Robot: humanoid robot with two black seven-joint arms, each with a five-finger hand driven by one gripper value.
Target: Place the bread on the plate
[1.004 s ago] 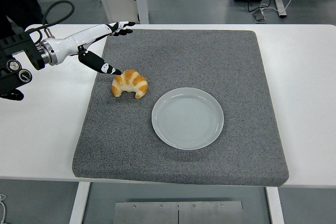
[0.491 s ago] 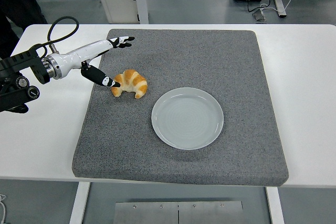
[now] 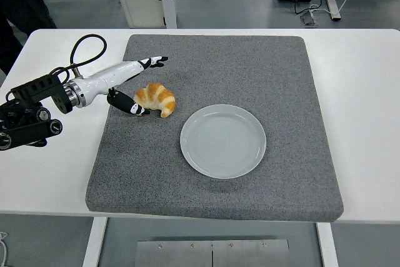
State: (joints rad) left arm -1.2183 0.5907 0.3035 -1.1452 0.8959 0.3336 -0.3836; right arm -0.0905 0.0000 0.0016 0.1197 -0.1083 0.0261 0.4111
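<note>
The golden-brown, crescent-shaped croissant (image 3: 156,99) lies on the grey textured foam mat (image 3: 250,67), left of centre and just to the upper left of the round pale-blue ceramic plate (image 3: 223,141), apart from its rim. The plate is empty, so the bread is not yet placed.

The left hand (image 3: 139,87) brackets the croissant from the left — long white and black fingers (image 3: 150,62) stretch out over its far side, while the black thumb sits low at its near-left end, apparently touching it. The hand is spread wide and holds nothing yet. The black arm enters from the left edge over the white surface (image 3: 362,92). No right hand is in view.

This looks like the reach-and-grasp step. The next move probably calls for closing the fingers down over the croissant against the thumb, gently enough not to crush the pastry, then lifting and carrying it right and nearer to the plate.
</note>
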